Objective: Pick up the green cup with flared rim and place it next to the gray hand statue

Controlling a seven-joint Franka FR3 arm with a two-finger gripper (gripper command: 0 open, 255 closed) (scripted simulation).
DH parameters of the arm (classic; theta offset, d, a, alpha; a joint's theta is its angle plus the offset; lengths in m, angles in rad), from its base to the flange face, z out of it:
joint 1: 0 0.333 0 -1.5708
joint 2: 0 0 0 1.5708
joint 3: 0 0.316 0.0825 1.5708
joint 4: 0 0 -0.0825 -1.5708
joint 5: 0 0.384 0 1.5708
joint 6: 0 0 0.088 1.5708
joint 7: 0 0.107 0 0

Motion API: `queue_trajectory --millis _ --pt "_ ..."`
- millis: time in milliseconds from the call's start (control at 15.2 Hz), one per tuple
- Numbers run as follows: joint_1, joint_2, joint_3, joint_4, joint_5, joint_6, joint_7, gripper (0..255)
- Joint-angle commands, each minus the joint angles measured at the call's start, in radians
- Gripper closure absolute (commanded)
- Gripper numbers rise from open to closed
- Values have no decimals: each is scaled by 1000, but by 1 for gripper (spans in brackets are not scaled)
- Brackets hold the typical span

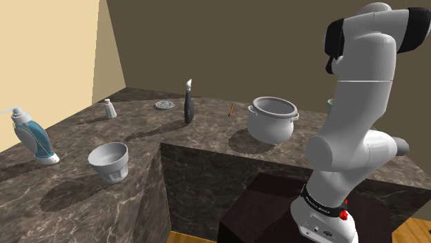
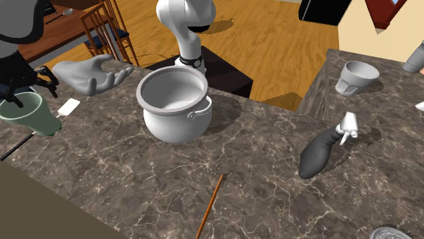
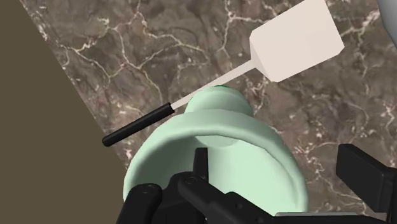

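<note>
The pale green cup (image 2: 32, 114) with a flared rim stands at the second exterior view's left, a short way from the gray hand statue (image 2: 92, 73). My gripper (image 2: 27, 89) hangs over it. In the wrist view the gripper (image 3: 270, 153) is open and straddles one side of the cup (image 3: 216, 137): one finger (image 3: 198, 167) reaches inside it, the other finger (image 3: 362, 178) stands outside, apart from the rim. The cup's base overlaps the handle of a white spatula (image 3: 296, 39). A sliver of the cup (image 1: 330, 105) shows behind the arm in the shoulder view.
A gray pot (image 2: 173, 102) stands beside the statue. On the counter (image 2: 258, 170) also lie an orange stick (image 2: 212, 204) and a dark bottle (image 2: 319, 153). A gray cup (image 1: 109, 161), spray bottle (image 1: 33, 134) and shaker (image 1: 109, 108) are on the other wing.
</note>
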State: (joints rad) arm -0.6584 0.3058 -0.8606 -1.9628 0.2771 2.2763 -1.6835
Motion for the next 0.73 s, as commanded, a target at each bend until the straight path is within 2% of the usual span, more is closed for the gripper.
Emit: queue_trajectory --millis 0,66,330,660 --pt "0 0 0 0 0 0 0 0" --pt "0 0 0 0 0 0 0 0" --pt "50 -91 -45 36 -95 -95 62 0" --pt "49 -92 -44 36 -95 -95 62 0"
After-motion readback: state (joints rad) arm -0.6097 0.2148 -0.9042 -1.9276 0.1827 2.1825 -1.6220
